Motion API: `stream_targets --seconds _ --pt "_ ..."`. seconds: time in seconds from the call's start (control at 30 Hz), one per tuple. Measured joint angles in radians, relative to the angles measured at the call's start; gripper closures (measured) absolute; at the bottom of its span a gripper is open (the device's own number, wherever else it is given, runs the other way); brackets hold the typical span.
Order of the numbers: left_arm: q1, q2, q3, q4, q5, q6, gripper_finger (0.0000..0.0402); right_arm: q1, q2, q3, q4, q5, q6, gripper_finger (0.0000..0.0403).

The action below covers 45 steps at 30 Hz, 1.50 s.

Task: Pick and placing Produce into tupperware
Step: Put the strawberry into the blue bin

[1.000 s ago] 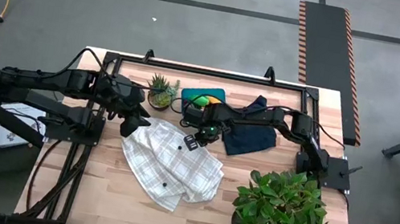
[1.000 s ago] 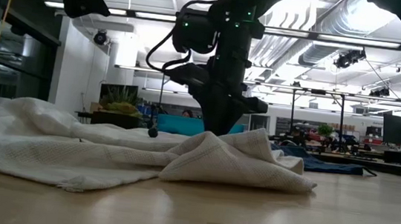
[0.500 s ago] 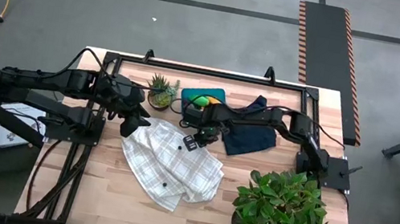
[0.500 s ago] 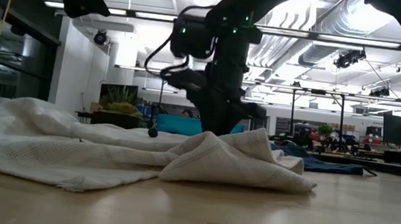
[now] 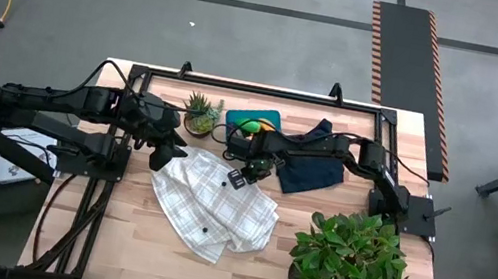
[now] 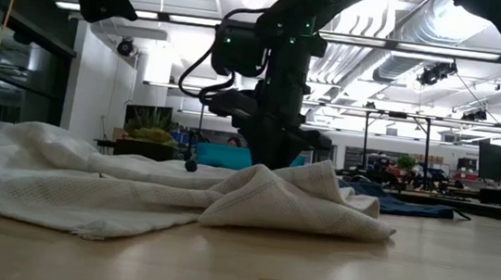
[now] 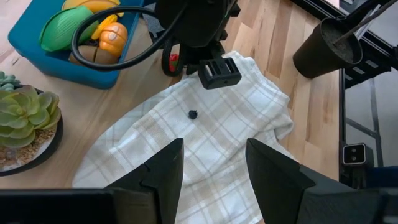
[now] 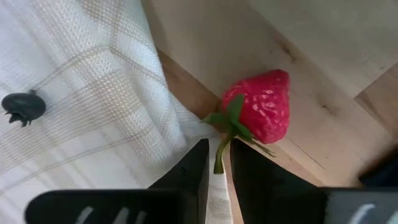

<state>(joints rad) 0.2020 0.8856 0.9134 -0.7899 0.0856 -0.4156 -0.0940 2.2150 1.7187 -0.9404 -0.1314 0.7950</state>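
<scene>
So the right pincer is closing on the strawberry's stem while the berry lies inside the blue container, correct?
Not quite. The right pincer is closing on the strawberry's stem, but the berry lies on the bare table beside the checked cloth, not in the blue container; the right wrist view shows it.

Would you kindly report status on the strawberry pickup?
Right end effector closing on strawberry's stem, beside cloth. Left end effector open above cloth. Container holds other produce.

A large industrial lab: exposed ceiling ducts point(image 6: 402, 25) upper right, grey concrete floor point(image 5: 246, 38), hazard-striped ramp point(image 5: 407, 75).
</scene>
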Motion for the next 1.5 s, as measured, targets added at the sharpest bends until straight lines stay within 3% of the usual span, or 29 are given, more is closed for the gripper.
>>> stream_targets --seconds 0.23,0.77,1.23,1.5 --pt "0.000 0.000 0.000 -0.001 0.000 0.002 0.0238 0.000 0.000 0.000 0.000 0.017 -0.009 0.0397" --pt "0.000 0.000 0.000 -0.002 0.000 0.015 0.0238 0.000 -0.020 0.016 0.002 0.026 -0.013 0.0402" --pt "0.000 0.000 0.000 -0.002 0.000 0.015 0.0238 -0.003 -0.022 0.317 -0.158 0.156 -0.109 0.0402" --pt "0.000 0.000 0.000 -0.002 0.000 0.015 0.0238 -0.037 -0.023 0.388 -0.270 0.184 -0.174 0.0403"
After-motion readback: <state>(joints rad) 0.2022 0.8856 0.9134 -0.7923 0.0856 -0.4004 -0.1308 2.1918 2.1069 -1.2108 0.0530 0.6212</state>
